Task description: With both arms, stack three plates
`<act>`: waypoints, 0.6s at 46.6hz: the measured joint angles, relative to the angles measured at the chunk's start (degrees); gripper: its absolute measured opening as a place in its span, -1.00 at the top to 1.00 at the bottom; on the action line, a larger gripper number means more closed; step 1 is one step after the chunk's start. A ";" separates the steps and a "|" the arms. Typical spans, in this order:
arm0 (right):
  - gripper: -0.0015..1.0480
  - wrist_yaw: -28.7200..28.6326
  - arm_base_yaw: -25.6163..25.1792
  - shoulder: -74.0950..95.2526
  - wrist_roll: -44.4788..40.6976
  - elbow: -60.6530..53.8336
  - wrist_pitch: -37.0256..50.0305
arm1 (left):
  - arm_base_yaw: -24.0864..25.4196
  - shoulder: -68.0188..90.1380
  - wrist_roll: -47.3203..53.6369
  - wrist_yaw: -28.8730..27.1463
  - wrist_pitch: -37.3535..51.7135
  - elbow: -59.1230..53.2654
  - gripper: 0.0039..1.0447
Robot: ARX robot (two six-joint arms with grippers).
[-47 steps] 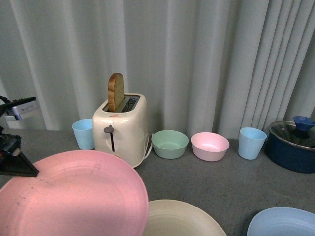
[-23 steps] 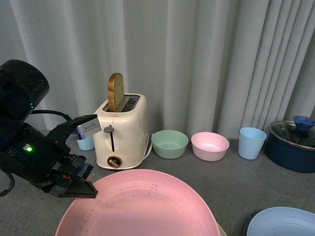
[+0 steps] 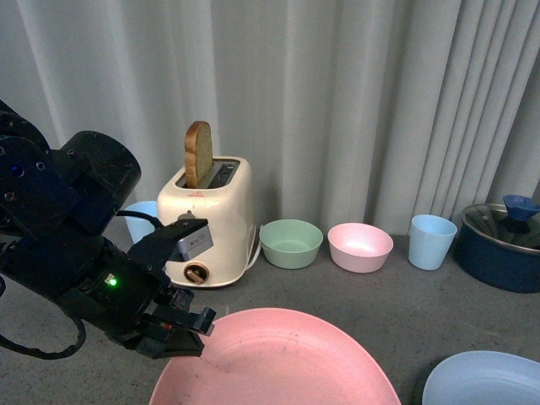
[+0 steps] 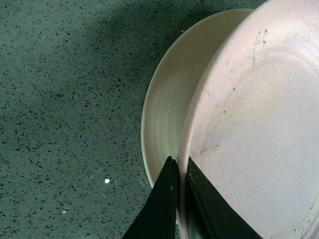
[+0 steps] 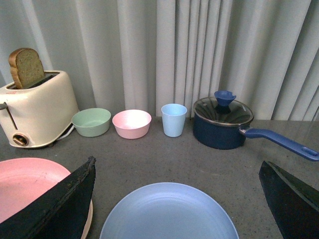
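My left gripper (image 3: 187, 327) is shut on the rim of the pink plate (image 3: 278, 363), which it holds low at the front of the table. In the left wrist view the black fingers (image 4: 164, 199) pinch that rim, and the pink plate (image 4: 254, 124) lies over most of the cream plate (image 4: 167, 109), which shows only along one side. The front view hides the cream plate. The light blue plate (image 5: 169, 214) lies flat on the table at the front right (image 3: 485, 380). On its near side my right gripper (image 5: 177, 163) stands wide open and holds nothing.
Along the curtain stand a cream toaster (image 3: 207, 224) with a bread slice, a green bowl (image 3: 291, 245), a pink bowl (image 3: 360, 249), a light blue cup (image 3: 432, 242) and a dark blue lidded pot (image 3: 502, 257). Another blue cup (image 3: 139, 215) sits behind the left arm.
The left arm has swung right with the pink plate, from the front left to over the cream plate, which no longer shows in the front view.
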 joint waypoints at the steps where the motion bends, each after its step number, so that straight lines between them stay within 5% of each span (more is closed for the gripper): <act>1: -0.86 0.00 0.00 0.00 0.00 0.00 0.00 | 0.00 0.11 -0.09 -0.04 0.17 0.00 0.94; 28: -0.86 0.00 0.00 0.00 0.00 0.00 0.00 | 0.39 3.52 -2.19 -1.31 2.71 1.49 0.94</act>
